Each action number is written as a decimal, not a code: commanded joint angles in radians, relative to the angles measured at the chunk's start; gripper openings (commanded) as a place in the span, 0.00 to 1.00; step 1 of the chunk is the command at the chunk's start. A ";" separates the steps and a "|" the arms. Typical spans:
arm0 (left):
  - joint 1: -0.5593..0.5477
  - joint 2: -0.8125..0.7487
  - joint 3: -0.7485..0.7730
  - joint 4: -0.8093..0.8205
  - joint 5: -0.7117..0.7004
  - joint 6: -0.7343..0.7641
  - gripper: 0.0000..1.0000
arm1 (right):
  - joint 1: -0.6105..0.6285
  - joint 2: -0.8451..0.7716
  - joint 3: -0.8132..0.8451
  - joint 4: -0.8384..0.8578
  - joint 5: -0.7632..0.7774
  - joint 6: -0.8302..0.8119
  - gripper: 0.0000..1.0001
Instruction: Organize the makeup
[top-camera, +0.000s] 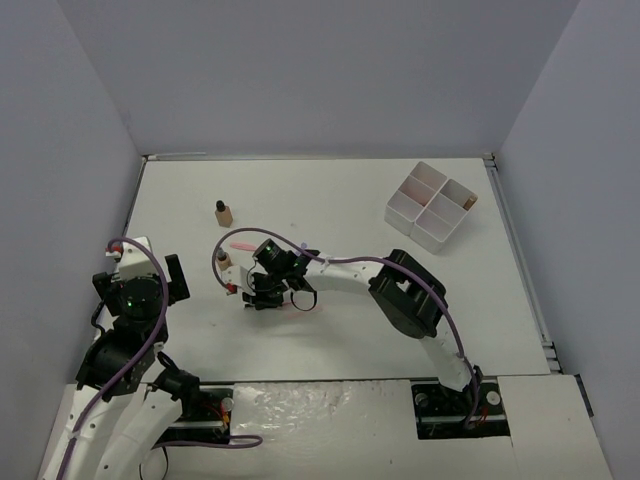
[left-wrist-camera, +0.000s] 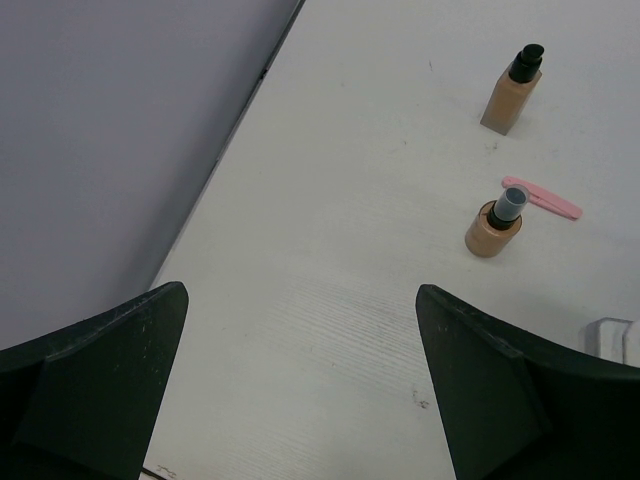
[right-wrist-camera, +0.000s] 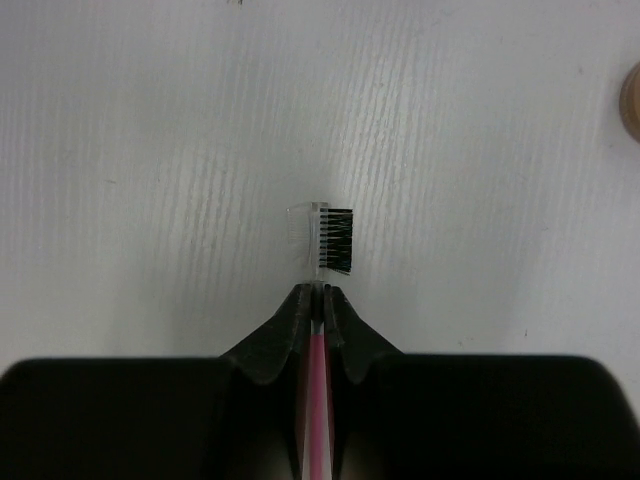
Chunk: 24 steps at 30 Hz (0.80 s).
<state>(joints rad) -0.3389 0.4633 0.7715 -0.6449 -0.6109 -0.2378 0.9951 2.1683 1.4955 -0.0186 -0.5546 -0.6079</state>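
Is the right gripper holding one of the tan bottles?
No, the right gripper is shut on a thin pink-handled brush with black bristles.

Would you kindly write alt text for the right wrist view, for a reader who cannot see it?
The right gripper is shut on a thin pink-handled brush, its black bristles and clear comb pointing away over the white table.

White table (top-camera: 330, 200): matte, few dark specks, fine ridged grain seen close up. White 4-compartment tray (top-camera: 410, 230) at approx 2 o'clock on table, set diagonal, near back-R corner. Grey walls (top-camera: 300, 70) on 3 sides. L wall (left-wrist-camera: 100, 130) fills 9–12 o'clock of left wrist view, dark seam where it meets table. Wrinkled glossy white cover (top-camera: 330, 410) along near edge, 6 o'clock.
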 joint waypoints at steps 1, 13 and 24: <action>0.008 0.011 0.023 0.065 -0.012 0.019 0.97 | -0.003 -0.064 -0.065 -0.096 0.077 -0.007 0.00; 0.008 0.008 0.024 0.062 -0.011 0.015 0.97 | -0.017 -0.164 0.020 -0.093 0.062 0.025 0.00; 0.008 0.073 0.050 0.063 0.058 -0.012 0.97 | -0.297 -0.420 0.029 0.107 0.016 0.121 0.00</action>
<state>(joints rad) -0.3389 0.4767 0.7718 -0.6442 -0.5860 -0.2390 0.8332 1.9104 1.4964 -0.0520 -0.5177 -0.5445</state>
